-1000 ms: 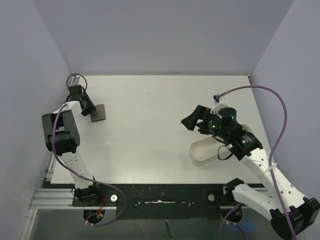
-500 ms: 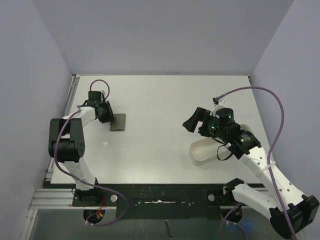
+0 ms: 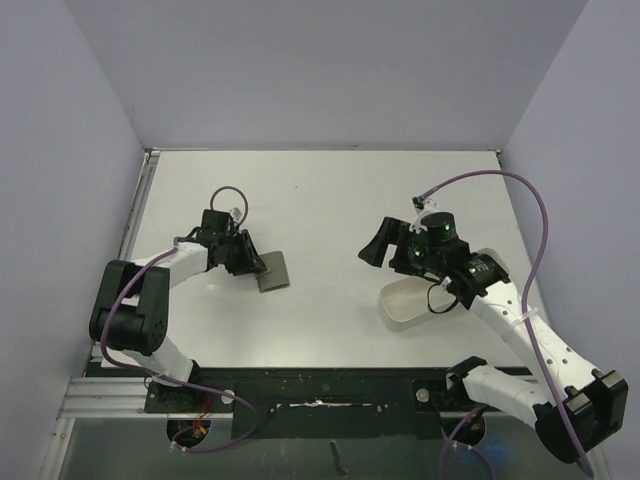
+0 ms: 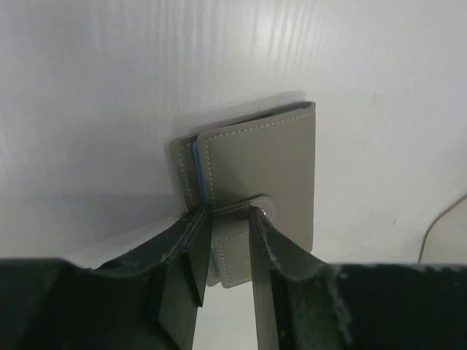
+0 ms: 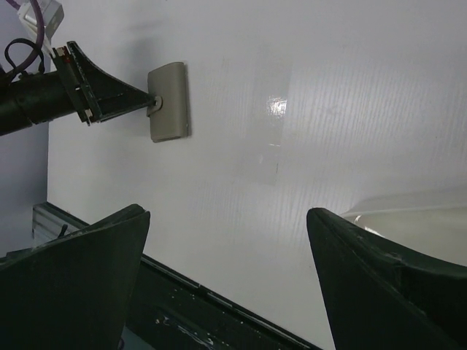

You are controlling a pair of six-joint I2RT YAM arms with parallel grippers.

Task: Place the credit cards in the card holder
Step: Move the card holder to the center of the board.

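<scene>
The white bench (image 3: 330, 200) takes up most of the floor of the booth. On its near right side sits a white oblong plastic tray (image 3: 398, 305), open at the top; the right arm crosses over its far end, and what shows of the inside is too pale and shadowed to tell what it contains. In the right wrist view only a curved bit of its rim peeks out beside one finger. The right end effector (image 3: 383, 245) hangs just past the tray's far left corner with its jaws spread wide and nothing between them.

Left of the middle, well apart from the tray, the card holder (image 3: 273, 271) lies flat on the bench, folded shut. It is grey-olive with a line of pale stitching around the flap, and a strip of light blue lining (image 4: 195, 164) shows at one edge. The left end effector (image 4: 230, 213) is closed narrow on the small clasp tab (image 4: 235, 219) at the wallet's left edge, pinching it from both sides
</scene>
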